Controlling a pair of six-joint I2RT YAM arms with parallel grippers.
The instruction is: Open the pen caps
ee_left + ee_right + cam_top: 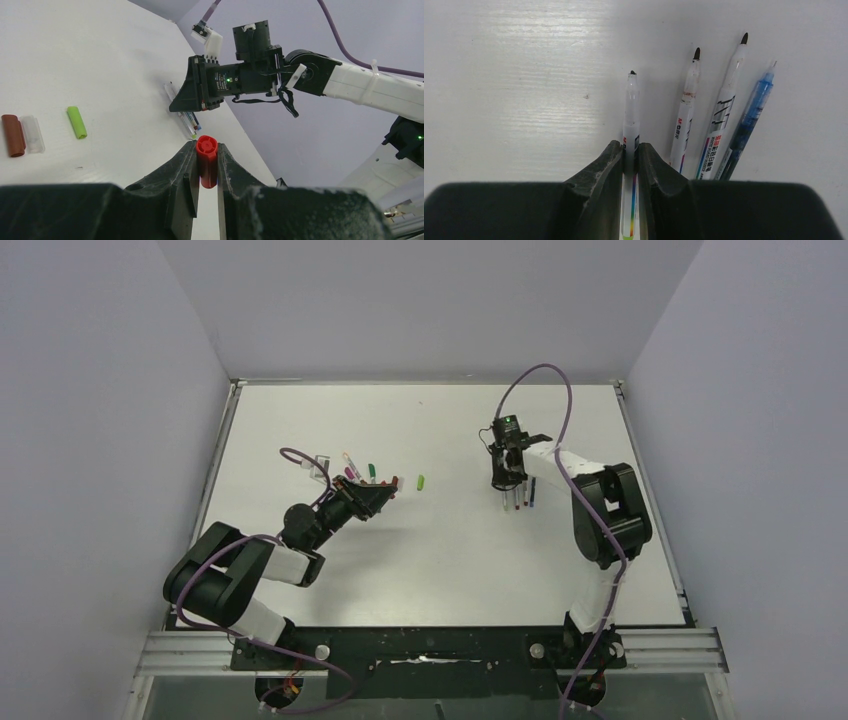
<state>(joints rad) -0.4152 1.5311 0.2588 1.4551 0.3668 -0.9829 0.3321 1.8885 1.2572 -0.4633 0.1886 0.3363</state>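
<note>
Pen (631, 105) clamped in right pincer (630, 147) (angled downward); red cap (207, 167) clamped in left pincer (206, 146).

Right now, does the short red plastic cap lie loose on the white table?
No, the left gripper holds the short red plastic cap between its fingers.

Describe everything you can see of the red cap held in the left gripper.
The red pen cap is a short, glossy plastic tube. Its visible end is round and hollow, with a smaller ring inside. The left gripper pinches it from both sides, that end poking past the fingertips. No pen barrel shows in it; its far end is hidden. It is held over the white table.
</note>
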